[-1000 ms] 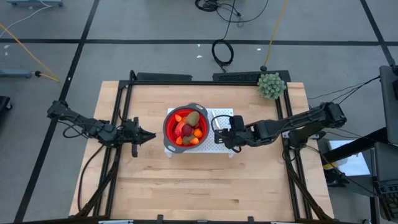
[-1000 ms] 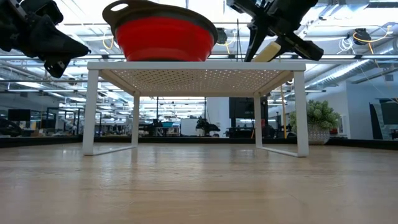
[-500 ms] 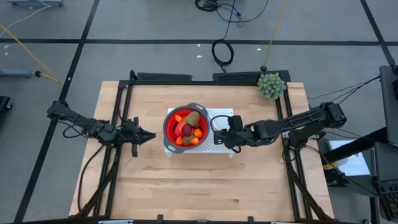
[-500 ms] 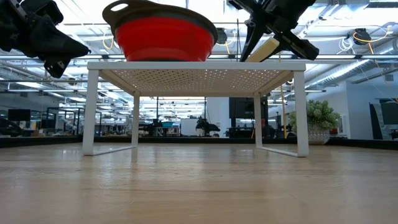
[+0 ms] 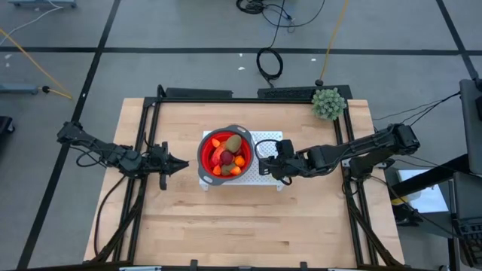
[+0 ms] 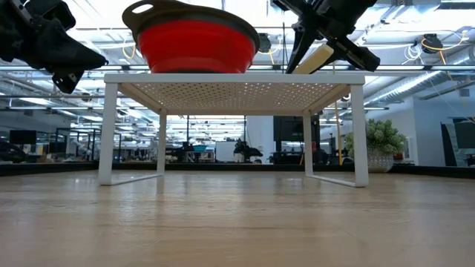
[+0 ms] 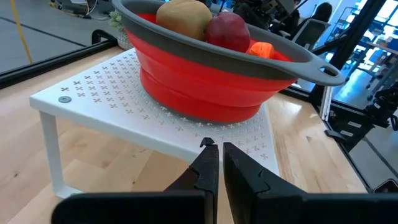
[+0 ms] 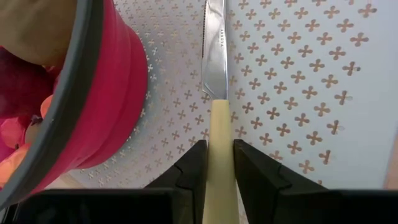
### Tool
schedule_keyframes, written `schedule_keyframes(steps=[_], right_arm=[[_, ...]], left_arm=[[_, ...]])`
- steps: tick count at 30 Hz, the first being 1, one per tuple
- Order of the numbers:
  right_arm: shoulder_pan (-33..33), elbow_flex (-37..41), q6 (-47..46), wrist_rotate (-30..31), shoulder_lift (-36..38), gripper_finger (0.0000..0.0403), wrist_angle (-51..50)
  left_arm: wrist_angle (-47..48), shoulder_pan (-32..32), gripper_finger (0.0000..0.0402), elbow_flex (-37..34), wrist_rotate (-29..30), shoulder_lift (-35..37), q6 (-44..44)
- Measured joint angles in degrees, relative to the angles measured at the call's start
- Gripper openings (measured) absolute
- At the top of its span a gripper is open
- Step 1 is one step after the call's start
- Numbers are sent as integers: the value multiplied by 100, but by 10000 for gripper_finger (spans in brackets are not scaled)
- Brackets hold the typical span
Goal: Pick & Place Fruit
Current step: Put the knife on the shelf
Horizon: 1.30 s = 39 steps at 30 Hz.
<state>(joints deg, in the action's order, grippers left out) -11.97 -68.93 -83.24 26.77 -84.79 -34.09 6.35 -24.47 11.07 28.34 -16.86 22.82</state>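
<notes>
The fruit lies heaped in a red bowl with a grey rim: a brown oval, a dark red ball and orange bits. The bowl stands on a white perforated rack in the middle of the table. My right gripper is over the rack's right part, beside the bowl, shut on a wooden-handled knife. My left gripper hovers shut, left of the rack, pointing at it. My right gripper pinches the knife's pale wooden handle between its two fingers, which lie along the knife. The fingers slant down from the table's right side. The blade points away past the fingertips over the rack; whether its tip touches the rack I cannot tell.
A green bushy ball stands at the table's far right corner. The rack stands on thin white legs with open space beneath it. Bare wood lies along the table's near side.
</notes>
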Motion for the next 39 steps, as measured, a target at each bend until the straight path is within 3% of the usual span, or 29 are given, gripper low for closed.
schedule_keyframes(steps=[6, 19, 29, 39], right_arm=[[2, 0, 2, 25, 2, 80, 2], [2, 0, 76, 13, 2, 144, 2], [-11, -4, 1138, -151, 168, 148, 314], [-103, -9, 2528, -607, 968, 147, -178]], left_arm=[[4, 0, 21, 0, 2, 0, -1], [119, 0, 21, -2, 2, 0, 54], [162, 0, 21, -2, 2, 0, 172], [148, -2, 21, -2, 4, 0, 181]])
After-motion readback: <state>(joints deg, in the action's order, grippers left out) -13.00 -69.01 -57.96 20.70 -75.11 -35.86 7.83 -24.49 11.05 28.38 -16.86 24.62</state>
